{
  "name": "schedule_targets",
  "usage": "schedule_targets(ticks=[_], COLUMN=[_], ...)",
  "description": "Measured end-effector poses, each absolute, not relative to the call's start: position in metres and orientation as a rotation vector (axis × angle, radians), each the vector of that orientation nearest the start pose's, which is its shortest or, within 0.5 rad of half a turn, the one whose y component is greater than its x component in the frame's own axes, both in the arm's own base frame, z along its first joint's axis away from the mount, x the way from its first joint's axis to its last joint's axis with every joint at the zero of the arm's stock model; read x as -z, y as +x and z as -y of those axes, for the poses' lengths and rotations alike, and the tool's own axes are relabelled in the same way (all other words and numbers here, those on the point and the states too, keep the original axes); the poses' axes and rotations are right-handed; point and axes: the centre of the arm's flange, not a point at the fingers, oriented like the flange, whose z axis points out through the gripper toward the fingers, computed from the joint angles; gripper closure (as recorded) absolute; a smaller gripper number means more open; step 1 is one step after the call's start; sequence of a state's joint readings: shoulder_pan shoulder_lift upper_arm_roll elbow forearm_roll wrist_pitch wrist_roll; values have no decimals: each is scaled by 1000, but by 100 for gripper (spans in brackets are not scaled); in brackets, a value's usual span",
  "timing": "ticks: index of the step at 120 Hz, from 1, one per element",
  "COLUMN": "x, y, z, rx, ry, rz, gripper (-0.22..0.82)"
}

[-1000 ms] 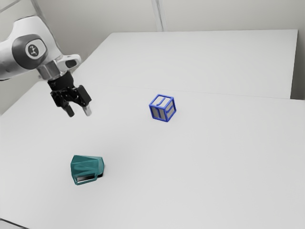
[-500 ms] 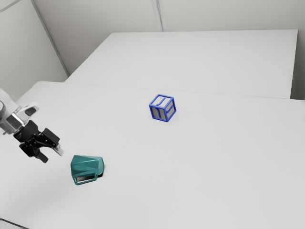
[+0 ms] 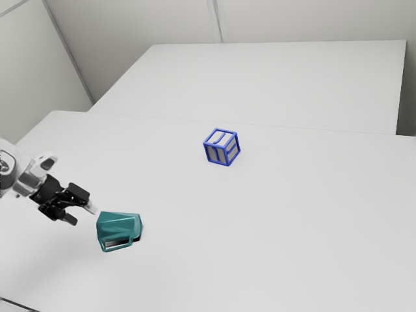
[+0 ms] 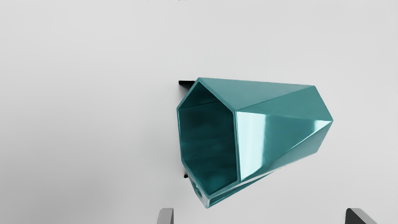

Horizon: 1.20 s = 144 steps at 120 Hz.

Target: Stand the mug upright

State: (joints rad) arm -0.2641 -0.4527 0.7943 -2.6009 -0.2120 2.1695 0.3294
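Observation:
The black gripper [image 3: 80, 214] hangs at the exterior view's left, close beside the teal faceted mug [image 3: 119, 225], on the side of its mouth. The mug lies on its side on the white table, its base toward the exterior view's right and its handle low on the near side. In the wrist view the gripper [image 4: 259, 216] has its two fingertips wide apart with nothing between them. Ahead of them the mug [image 4: 279, 124] shows its hollow mouth, with the handle running along the side closer to the fingers.
A blue-edged block with pale faces [image 3: 221, 147] sits on the white table [image 3: 273, 227], well away from the mug toward the far side. A white surface [image 3: 273, 84] and grey walls stand beyond.
From high above the table, my gripper has come down toward the exterior view's left, then moved a little rightward, closer to the mug. The mug and block have stayed put.

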Motion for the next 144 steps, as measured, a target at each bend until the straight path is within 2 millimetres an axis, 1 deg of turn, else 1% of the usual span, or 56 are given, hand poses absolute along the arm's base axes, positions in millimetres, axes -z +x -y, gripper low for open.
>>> schedule_targets(ticks=[28,35,63,76,97,117,144], x=[-345,-337,-320,-313,-302,-295,-292], y=[362,361,355,356,359,359,358], z=[-179,-179,-180,-176,-172,-171,-169], rx=[214,219,267,288,338,405,499], ry=[-3640,-3652,-3688,-3708,-3741,-3769,-3800], rz=[541,568,621,639,715,759,729], gripper=[0,0,0,0,0,0,0])
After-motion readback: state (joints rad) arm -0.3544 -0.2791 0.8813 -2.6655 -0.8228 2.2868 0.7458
